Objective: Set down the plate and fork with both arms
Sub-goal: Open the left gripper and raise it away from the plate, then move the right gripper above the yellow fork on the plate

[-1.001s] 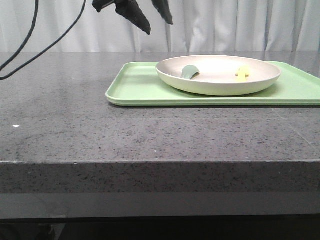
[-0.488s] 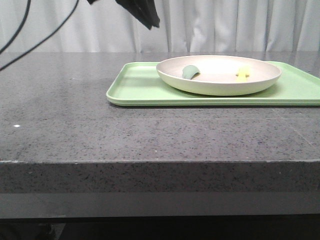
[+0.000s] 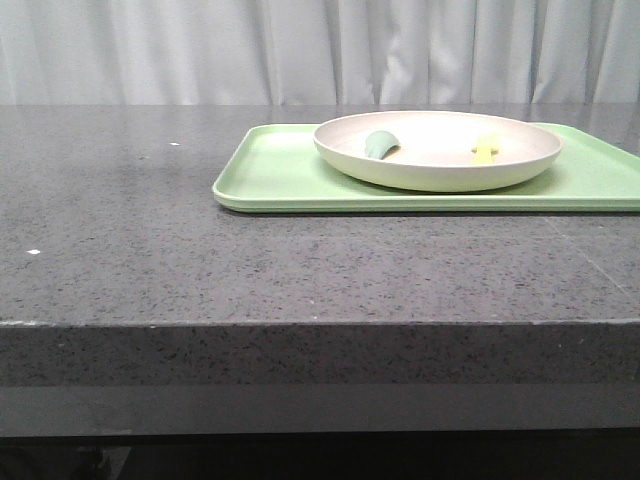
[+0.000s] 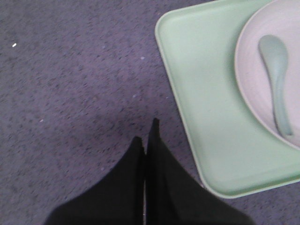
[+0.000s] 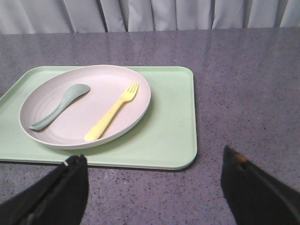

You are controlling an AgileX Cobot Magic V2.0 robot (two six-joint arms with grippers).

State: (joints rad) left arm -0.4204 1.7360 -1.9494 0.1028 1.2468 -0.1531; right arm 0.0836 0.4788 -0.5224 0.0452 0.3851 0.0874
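The left gripper point(image 4: 146, 136) hangs clenched and empty over the table point(image 4: 70, 93), while the right gripper point(image 5: 154, 187) hovers spread wide near the tray point(image 5: 168, 126).

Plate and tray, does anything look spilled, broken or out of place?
Nothing stands out. The plate sits flat on the green tray, with the fork and a green spoon lying side by side inside it. No spills or damage are visible.

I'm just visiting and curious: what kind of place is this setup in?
Probably a staged test bench, not a real kitchen: a bare speckled stone counter, plain white curtains behind it, and just one tray holding a plate.
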